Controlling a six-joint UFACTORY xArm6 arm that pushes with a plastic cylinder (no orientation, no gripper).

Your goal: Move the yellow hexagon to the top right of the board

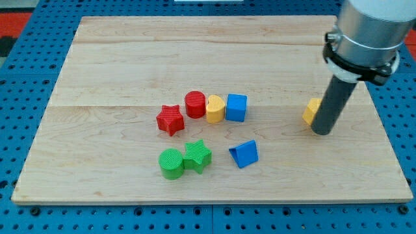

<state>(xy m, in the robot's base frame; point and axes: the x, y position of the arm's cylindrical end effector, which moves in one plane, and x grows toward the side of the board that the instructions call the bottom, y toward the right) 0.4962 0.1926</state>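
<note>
Since my tip (321, 132) touches the yellow hexagon (311, 111) from the view's right — no jaws, holding nothing — swing below-left, then push up-right slowly.

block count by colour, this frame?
red: 2, star and cylinder
yellow: 2, heart and hexagon, partly hidden behind my tip
blue: 2, cube and wedge
green: 2, cylinder and star
total: 8
</note>
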